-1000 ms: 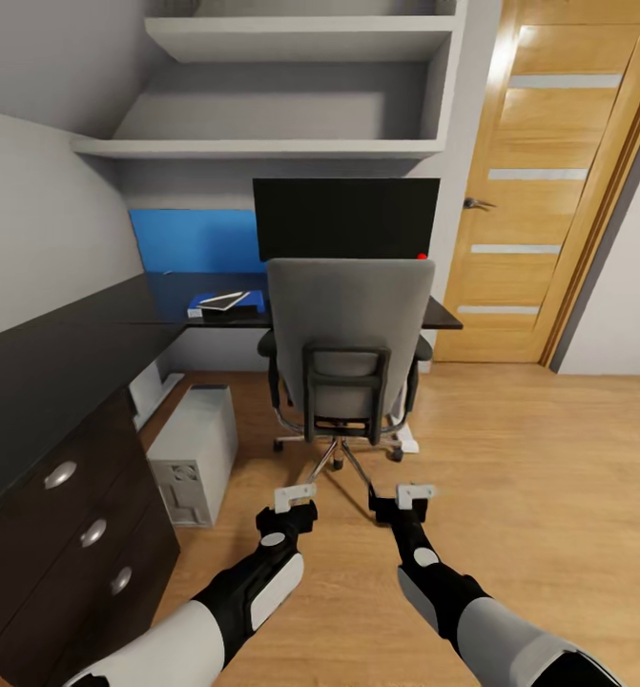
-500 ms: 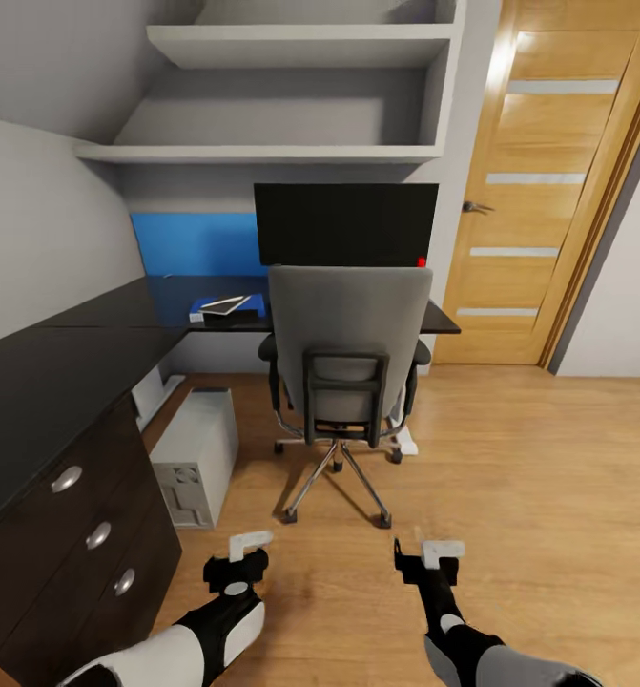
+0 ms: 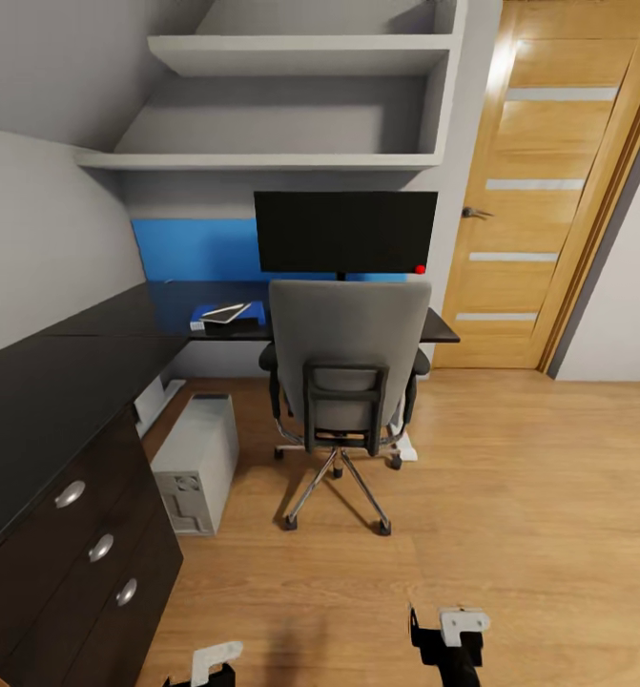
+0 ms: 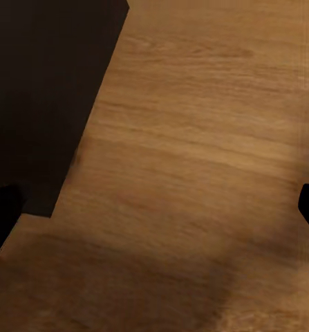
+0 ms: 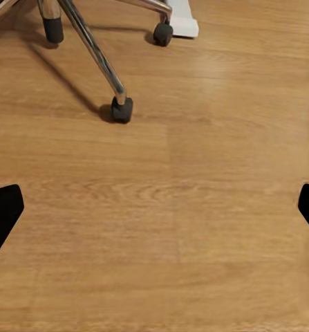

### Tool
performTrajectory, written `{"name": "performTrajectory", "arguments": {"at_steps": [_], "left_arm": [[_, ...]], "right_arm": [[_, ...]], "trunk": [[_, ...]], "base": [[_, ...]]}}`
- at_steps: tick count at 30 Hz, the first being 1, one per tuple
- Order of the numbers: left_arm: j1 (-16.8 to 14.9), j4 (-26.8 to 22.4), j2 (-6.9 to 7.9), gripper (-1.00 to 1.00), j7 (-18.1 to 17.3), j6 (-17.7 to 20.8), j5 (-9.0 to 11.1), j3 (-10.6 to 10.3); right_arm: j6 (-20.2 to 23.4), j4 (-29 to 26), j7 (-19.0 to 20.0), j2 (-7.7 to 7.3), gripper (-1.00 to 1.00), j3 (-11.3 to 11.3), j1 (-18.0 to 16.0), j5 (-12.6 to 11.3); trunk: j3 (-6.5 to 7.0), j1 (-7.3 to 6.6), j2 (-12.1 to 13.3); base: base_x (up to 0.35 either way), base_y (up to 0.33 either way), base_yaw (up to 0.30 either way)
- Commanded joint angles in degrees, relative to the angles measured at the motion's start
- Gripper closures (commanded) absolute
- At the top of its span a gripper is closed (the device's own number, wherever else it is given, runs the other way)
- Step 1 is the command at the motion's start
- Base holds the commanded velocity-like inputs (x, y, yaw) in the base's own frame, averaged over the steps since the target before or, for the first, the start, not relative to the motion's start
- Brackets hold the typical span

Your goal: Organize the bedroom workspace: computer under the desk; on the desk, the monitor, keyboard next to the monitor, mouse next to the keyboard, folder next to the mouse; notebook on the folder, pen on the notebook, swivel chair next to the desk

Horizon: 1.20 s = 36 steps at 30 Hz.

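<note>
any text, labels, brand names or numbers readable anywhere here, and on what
None can be read.
Monitor: black screen, a red dot at a lower corner, no lettering.
Computer: front markings too small to read.
Notebook on the folder: no legible writing.
Door: no sign.

- Both arms have pulled way back toward the robot. A second ago the claws sat right by the chair (image 3: pixel 347 367) base; now they're down at the bottom edge of the head view.
- Left claw (image 3: pixel 213 663) is barely peeking in.
- Right claw (image 3: pixel 453 632) is well clear of the casters.
- Camera has moved a bit too.
</note>
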Motion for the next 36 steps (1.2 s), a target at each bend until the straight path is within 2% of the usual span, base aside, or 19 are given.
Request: {"name": "performTrajectory", "arguments": {"at_steps": [1, 6, 7, 10, 17, 26, 36], "left_arm": [[0.8, 0.4, 0.08, -1.00, 0.2, -0.7, 0.4, -0.7], [3.5, 1.1, 1.58, -1.00, 0.2, -4.0, 0.4, -0.7], [4.9, 1.1, 2.34, -1.00, 0.2, -6.0, 0.4, -0.7], [7.3, 1.2, 3.21, -1.00, 0.2, -9.0, 0.4, -0.7], [11.8, 1.2, 3.70, -1.00, 0.1, -14.0, 0.3, -0.7], [12.8, 1.2, 3.74, -1.00, 0.1, -15.0, 0.3, -0.7], [13.7, 1.2, 3.74, -1.00, 0.2, -19.5, 0.2, -0.7]], "right_arm": [[-0.1, 0.1, -0.2, -0.06, -1.00, 0.6, 0.5, -0.2], [0.0, 0.2, -0.2, -0.10, -1.00, 0.7, 3.7, -0.2], [0.0, 0.3, -0.1, -0.15, -1.00, 0.7, 5.1, -0.2], [0.0, 0.3, -0.1, -0.19, -1.00, 0.7, 6.8, -0.2], [-0.1, 0.3, -0.1, -0.19, -1.00, 0.7, 7.8, -0.2], [-0.1, 0.3, -0.1, -0.19, -1.00, 0.7, 7.9, -0.2], [-0.1, 0.3, -0.1, -0.20, -1.00, 0.7, 7.9, -0.2]], "trunk": [[0.14, -0.24, 0.4], [1.04, -1.34, 2.4], [1.22, -1.56, 2.8], [1.76, -2.21, 4.0], [3.02, -3.75, 6.8], [4.63, -5.73, 10.4], [6.43, -7.92, 14.4]], "base": [[0.000, 0.000, 0.000], [0.000, 0.000, 0.000], [0.000, 0.000, 0.000], [0.000, 0.000, 0.000], [0.000, 0.000, 0.000], [0.000, 0.000, 0.000], [0.000, 0.000, 0.000]]}}
